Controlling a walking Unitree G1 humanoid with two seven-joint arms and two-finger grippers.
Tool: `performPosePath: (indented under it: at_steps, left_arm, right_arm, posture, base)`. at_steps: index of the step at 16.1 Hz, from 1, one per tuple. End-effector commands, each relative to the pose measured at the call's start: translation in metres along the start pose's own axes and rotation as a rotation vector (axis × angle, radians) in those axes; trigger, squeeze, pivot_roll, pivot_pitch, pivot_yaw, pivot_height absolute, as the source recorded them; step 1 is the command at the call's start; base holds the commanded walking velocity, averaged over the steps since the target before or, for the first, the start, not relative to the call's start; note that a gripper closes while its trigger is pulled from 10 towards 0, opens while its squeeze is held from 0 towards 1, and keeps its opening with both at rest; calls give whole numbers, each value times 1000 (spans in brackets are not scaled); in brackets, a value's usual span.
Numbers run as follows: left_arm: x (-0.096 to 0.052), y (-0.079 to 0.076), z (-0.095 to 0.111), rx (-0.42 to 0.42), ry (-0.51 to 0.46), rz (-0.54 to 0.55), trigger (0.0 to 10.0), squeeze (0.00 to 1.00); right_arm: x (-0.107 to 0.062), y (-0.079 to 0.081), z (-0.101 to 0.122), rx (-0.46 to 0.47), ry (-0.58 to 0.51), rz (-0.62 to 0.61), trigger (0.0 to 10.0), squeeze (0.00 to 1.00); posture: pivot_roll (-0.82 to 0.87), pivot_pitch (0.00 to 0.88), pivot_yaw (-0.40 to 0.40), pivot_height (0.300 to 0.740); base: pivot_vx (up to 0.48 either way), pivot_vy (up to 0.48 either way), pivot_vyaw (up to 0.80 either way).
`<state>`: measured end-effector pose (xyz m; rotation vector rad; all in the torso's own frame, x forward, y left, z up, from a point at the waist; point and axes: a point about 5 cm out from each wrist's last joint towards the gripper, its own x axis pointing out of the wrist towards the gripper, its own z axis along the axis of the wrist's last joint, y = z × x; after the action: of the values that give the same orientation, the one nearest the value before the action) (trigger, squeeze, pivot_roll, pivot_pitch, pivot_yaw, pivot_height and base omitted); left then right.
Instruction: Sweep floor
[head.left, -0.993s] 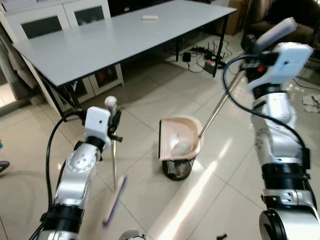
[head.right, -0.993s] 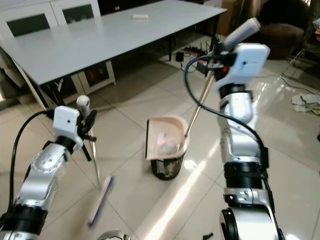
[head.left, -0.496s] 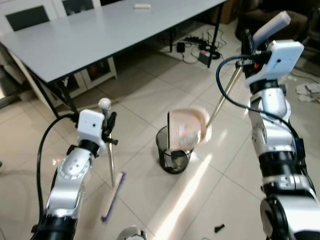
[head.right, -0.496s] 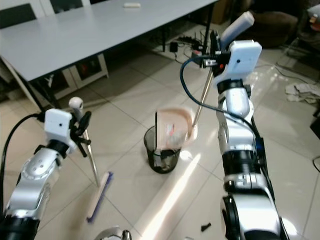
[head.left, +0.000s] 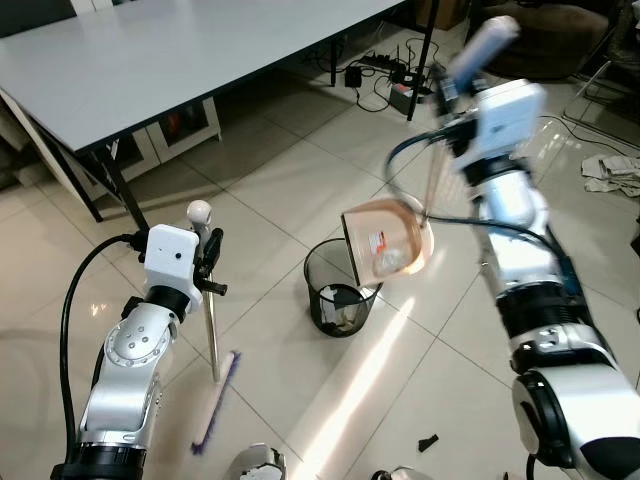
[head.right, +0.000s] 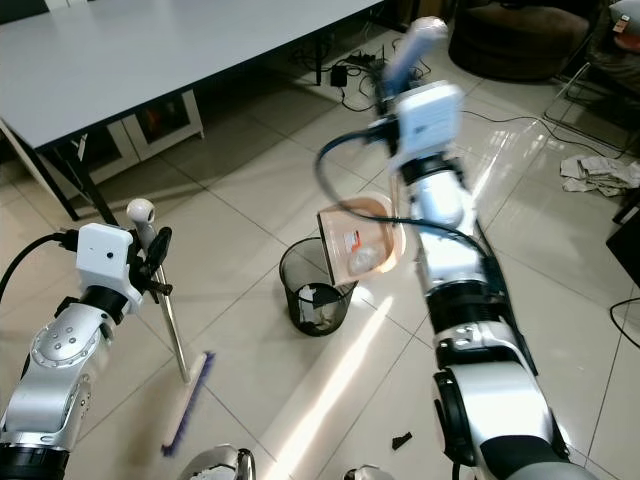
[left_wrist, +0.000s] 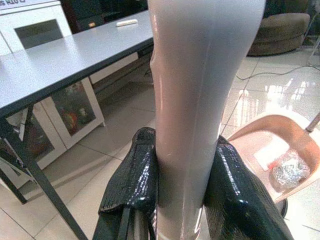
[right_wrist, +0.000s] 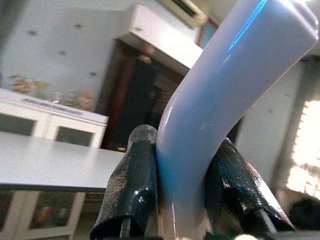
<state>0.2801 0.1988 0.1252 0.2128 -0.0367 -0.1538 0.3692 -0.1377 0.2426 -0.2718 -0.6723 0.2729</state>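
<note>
The dustpan (head.left: 385, 240) is up in the air, held nearly level right over the far-right rim of the black mesh bin (head.left: 338, 295), open face turned up. There's a crumpled shiny bit of trash and a small label-like scrap sitting in it. Its long thin handle (head.left: 432, 180) runs up and slightly to the right from the pan to the right gripper (right_wrist: 182, 187), which is clamped tight around the pale blue grip end, fingers (right_wrist: 134, 185) pressed against both sides. That whole arm is motion-blurred in the head views, so the handle is hard to trace there.

The broom (head.left: 213, 340) is on the left, nearer the robot. Its shaft stands close to upright, round knob on top, and the head (head.left: 215, 402) lies flat on the tiles, long axis running near-to-far. The left gripper (left_wrist: 185, 185) is closed snug on the shaft just below the knob, both black fingers (left_wrist: 132, 180) touching it. In the left wrist view the shaft blocks the middle of the scene, with the dustpan peeking out behind.

A grey table (head.left: 150, 60) sits at the far left. A small dark scrap lies on the tiles near the robot's feet.
</note>
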Motion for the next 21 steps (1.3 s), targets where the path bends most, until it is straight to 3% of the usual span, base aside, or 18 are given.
performPosePath:
  at_steps: [1, 8, 11, 13, 19, 21]
  left_arm:
    - [-4, 6, 5, 21, -10, 24, 10000, 0]
    - [-3, 4, 6, 23, -1, 20, 10000, 0]
    - [-1, 0, 7, 19, -3, 13, 10000, 0]
    - [1, 0, 7, 20, -3, 12, 10000, 0]
    - [8, -2, 9, 18, -14, 7, 10000, 0]
    - [11, -2, 10, 12, -17, 1, 10000, 0]
  right_arm:
    - [12, 7, 17, -57, -118, 59, 10000, 0]
    - [6, 46, 14, -51, -173, 211, 10000, 0]
    - [-11, 78, 12, -82, -215, 333, 10000, 0]
    - [-15, 86, 12, -90, -230, 379, 10000, 0]
    - [-15, 88, 11, -156, -246, 420, 10000, 0]
    - [-4, 74, 23, -198, -295, 364, 10000, 0]
  posture:
    - [133, 143, 7, 740]
    - [129, 145, 11, 740]
    - [129, 141, 8, 740]
    - [128, 138, 8, 740]
    - [120, 117, 13, 740]
    - [96, 106, 27, 740]
  base:
    - [0, 0, 0]
    - [0, 0, 0]
    - [0, 0, 0]
    - [0, 0, 0]
    - [0, 0, 0]
    - [0, 0, 0]
